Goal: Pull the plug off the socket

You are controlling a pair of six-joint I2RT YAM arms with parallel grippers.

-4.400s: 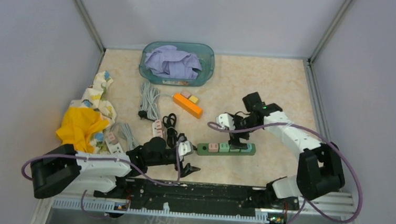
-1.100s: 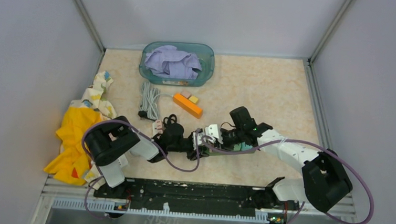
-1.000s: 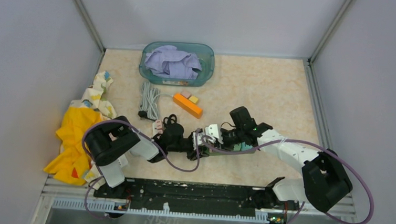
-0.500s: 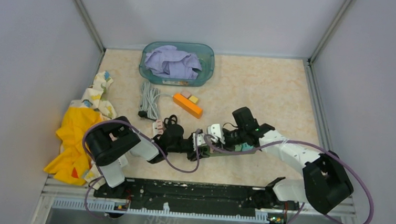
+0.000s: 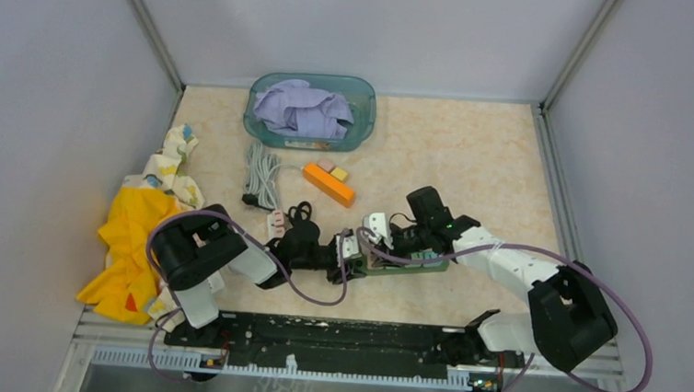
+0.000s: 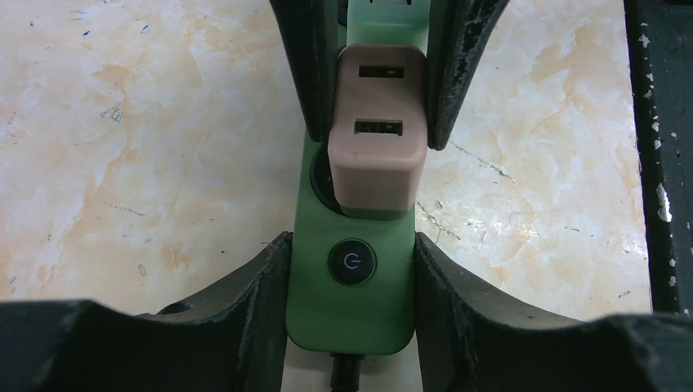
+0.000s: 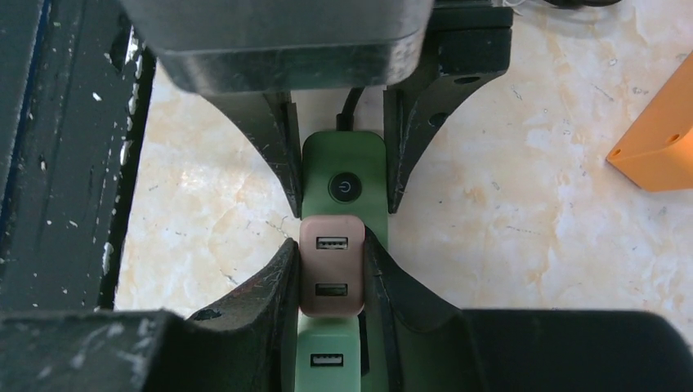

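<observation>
Left wrist cam is the clear one here: left pincer (image 6: 350,249) is clamped on the green strip (image 6: 350,314) at its switch end, one finger flat against each long side, with the power button (image 6: 352,263) right between the fingertips. Just past those tips sits the pink plug (image 6: 377,163) on the first outlet, two USB slots facing up; can't tell if it's fully in. Right pincer (image 7: 331,245) comes in from the opposite end and is squeezed shut on the plug's sides. The right wrist cam shows that grip best, plus another USB slot in green nearer its wrist and an orange block (image 7: 658,147) off to one side on the surface (image 7: 507,212). Top cam only gives both pincers nose to nose over the strip, with the plug hidden under them
</observation>
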